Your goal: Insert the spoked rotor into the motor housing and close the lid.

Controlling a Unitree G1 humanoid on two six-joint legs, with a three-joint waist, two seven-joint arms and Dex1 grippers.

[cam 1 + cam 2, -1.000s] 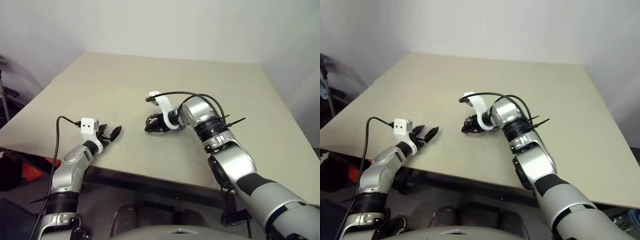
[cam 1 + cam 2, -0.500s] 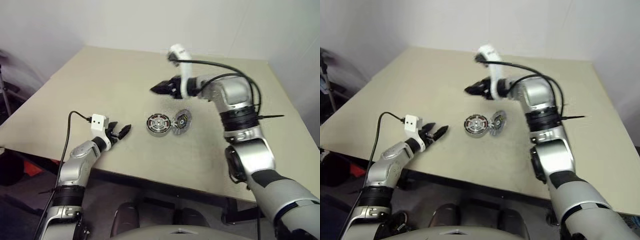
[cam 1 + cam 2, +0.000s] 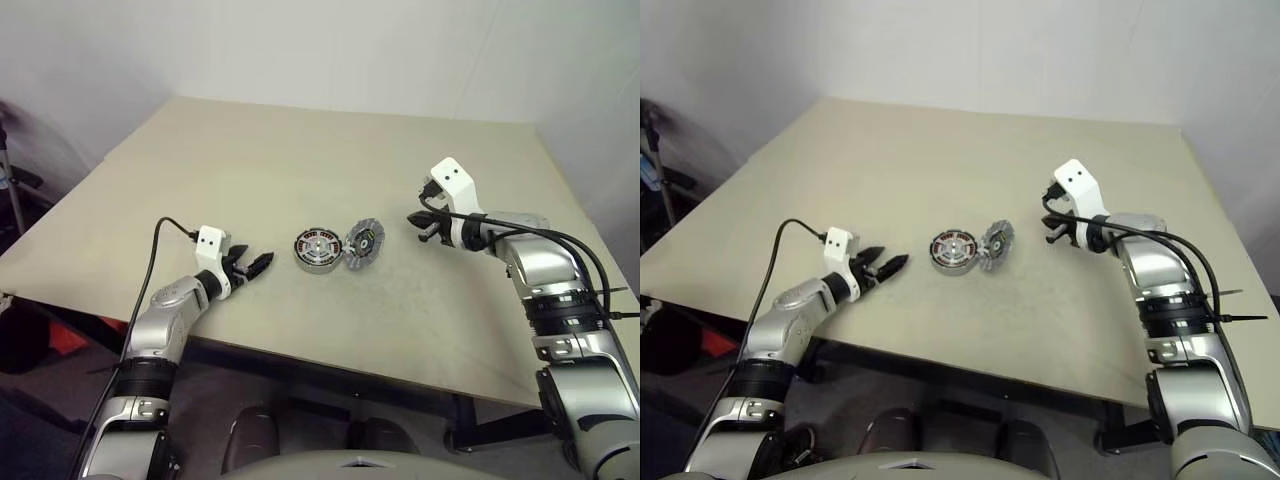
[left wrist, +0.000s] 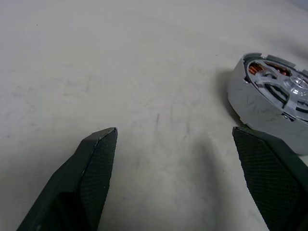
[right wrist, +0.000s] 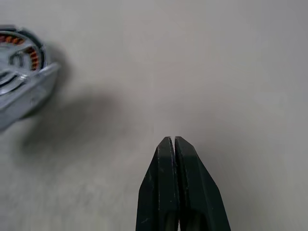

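The motor housing (image 3: 316, 250) lies on the table near the front middle, copper windings showing around its edge. Silvery spokes with dark gaps fill its top, so the spoked rotor (image 4: 283, 85) appears to sit inside it. The lid (image 3: 363, 240), a pale disc with a dark centre, stands tilted against the housing's right side. My left gripper (image 3: 256, 265) is open just left of the housing, pointing at it with nothing between its fingers. My right gripper (image 3: 420, 222) is shut and empty, a short way right of the lid and above the table.
The beige table (image 3: 300, 150) stretches bare behind and to both sides of the parts. Its front edge runs close below the left gripper. White walls stand behind the table.
My right gripper left the housing, rose, then swung off to the right and shut, uncovering the housing and the leaning lid. The left gripper crept slightly toward the housing. The camera view shifted.
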